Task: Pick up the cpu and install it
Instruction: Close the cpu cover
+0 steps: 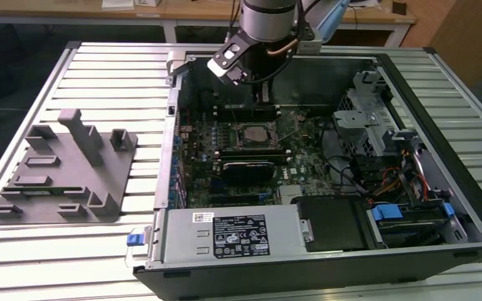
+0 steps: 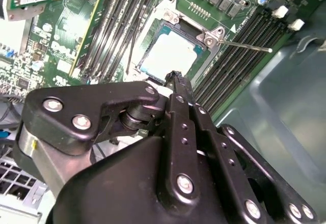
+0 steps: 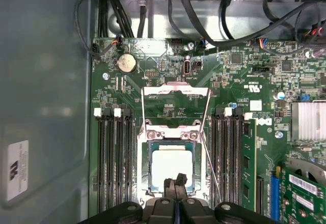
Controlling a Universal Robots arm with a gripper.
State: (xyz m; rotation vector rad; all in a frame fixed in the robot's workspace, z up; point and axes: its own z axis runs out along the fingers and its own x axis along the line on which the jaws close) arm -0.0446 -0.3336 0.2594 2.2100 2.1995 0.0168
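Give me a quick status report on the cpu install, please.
End effector shut, at edge of cpu, which lies in socket. Load frame open, lever released alongside.

Arm (image 1: 268,19) upright, claw (image 3: 176,184) pointing down, pinched closed

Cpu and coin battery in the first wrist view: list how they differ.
The cpu is square; the coin battery is round. The cpu is clearly larger than the coin battery. The cpu lies between the memory slots; the coin battery sits beyond them, near the black cables. Both are shiny, silvery and lie flat on the green board.
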